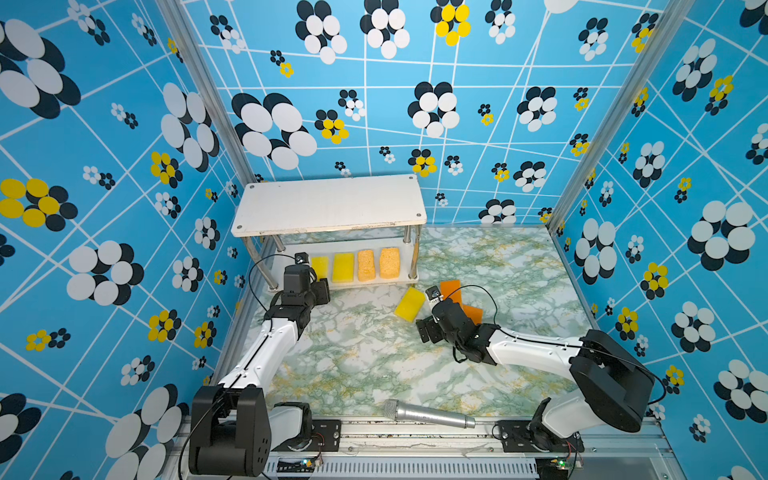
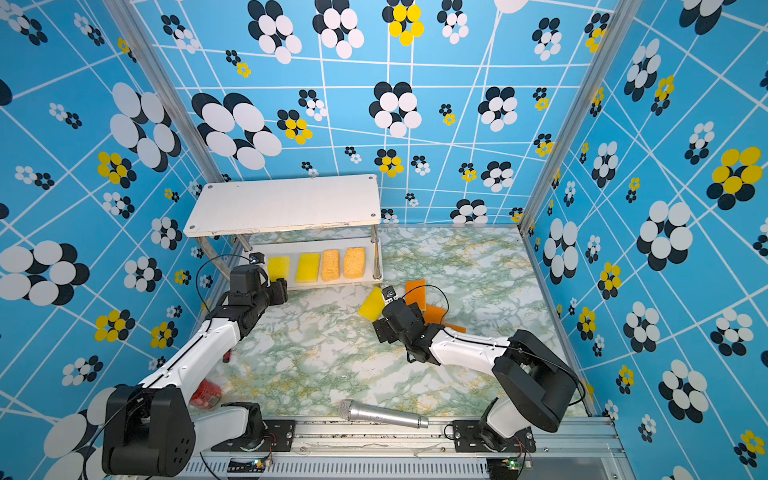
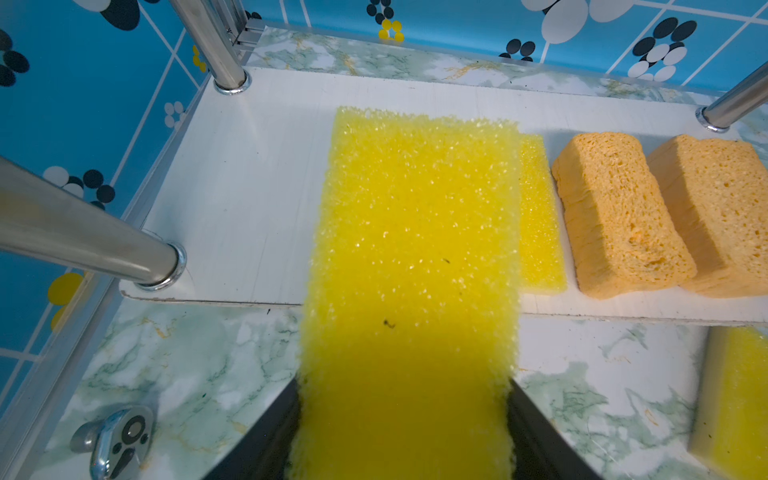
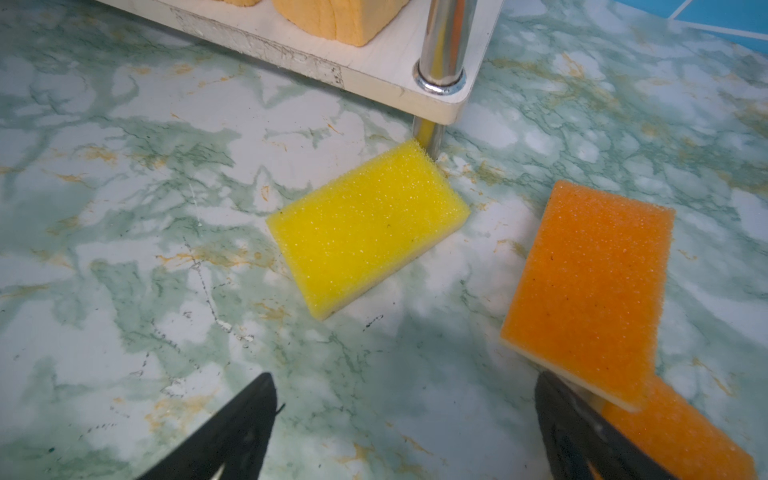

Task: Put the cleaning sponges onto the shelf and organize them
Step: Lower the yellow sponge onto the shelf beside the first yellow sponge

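Observation:
The shelf [image 1: 332,203] stands at the back left. On its lower board [image 3: 249,187] lie a flat yellow sponge [image 1: 343,267] and two thick tan sponges [image 1: 366,264] [image 1: 389,262]. My left gripper [image 3: 403,386] is shut on another yellow sponge [image 3: 415,232]. It holds that sponge over the board's left part, covering part of its yellow neighbour [image 3: 540,216]. A third yellow sponge [image 4: 365,226] lies on the table by the shelf's right front leg. Two orange sponges [image 4: 590,286] [image 4: 681,440] overlap beside it. My right gripper [image 4: 405,382] hangs open above the table between them.
A silver microphone [image 1: 428,413] lies along the table's front edge. A red object [image 2: 205,392] sits under the left arm. A chrome fitting [image 3: 116,440] rests on the table near the shelf's left front leg [image 3: 83,241]. Patterned walls close in three sides.

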{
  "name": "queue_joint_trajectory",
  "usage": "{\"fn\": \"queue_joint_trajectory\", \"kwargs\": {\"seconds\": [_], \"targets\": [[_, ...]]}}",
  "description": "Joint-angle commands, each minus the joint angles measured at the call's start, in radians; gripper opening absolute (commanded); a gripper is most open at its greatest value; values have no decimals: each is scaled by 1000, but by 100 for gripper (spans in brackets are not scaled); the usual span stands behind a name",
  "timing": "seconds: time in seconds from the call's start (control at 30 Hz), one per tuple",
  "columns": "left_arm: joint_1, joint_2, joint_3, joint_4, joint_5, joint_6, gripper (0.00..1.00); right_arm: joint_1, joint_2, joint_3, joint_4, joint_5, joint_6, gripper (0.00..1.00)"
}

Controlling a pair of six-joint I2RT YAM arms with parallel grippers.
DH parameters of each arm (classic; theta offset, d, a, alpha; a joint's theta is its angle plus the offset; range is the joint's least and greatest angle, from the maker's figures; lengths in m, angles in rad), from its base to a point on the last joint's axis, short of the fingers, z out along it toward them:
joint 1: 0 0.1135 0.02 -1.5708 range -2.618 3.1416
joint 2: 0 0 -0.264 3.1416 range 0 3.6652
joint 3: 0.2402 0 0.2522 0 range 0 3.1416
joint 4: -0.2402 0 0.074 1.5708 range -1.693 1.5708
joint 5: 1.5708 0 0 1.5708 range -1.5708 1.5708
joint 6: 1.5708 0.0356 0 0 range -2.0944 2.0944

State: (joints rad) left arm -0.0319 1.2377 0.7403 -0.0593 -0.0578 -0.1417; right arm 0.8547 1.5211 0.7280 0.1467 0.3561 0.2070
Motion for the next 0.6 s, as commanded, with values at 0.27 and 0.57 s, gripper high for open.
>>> {"fn": "queue_joint_trajectory", "kwargs": {"seconds": [0.27, 0.57], "targets": [[27, 102, 22, 133, -6, 49, 64, -6, -32, -25, 17, -3, 19, 99], [27, 162, 41, 166, 0, 50, 64, -5, -30, -21, 11, 0, 20, 99]]}}
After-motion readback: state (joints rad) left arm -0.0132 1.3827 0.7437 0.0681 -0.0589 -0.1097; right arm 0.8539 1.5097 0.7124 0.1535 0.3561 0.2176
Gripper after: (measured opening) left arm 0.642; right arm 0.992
